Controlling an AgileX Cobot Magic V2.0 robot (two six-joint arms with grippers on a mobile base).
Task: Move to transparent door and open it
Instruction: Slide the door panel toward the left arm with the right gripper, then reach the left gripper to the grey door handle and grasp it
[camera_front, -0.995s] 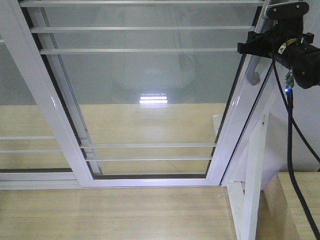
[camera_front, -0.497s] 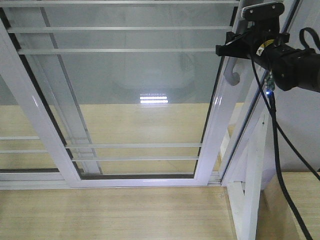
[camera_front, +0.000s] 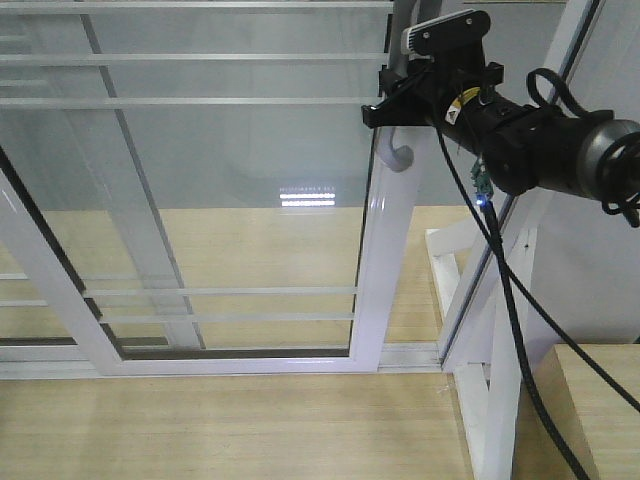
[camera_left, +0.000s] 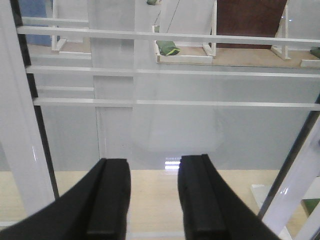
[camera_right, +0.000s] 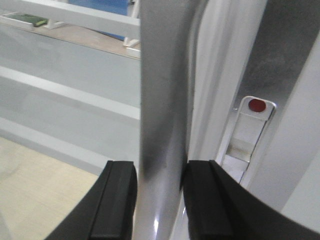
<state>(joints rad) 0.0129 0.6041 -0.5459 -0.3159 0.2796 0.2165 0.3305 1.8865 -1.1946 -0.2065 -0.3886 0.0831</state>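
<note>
Right wrist view shows the right gripper (camera_right: 160, 200) with two flat black pads (camera_right: 117, 200) squeezed tight on the handle (camera_right: 162, 100). The handle is a smooth, shiny, silver-grey bar that curves. Next to it is a white latch (camera_right: 252, 127) with a red dot. From the front, the transparent door (camera_front: 220, 180) is a tall sheet of clear glass in a glossy white frame, with thin white bars across it. Its handle is high up on its right side, inside the gripper. A gap shows between that side and the white post (camera_front: 460, 305). The left gripper (camera_left: 152, 195) faces the glass, pads apart, holding nothing.
</note>
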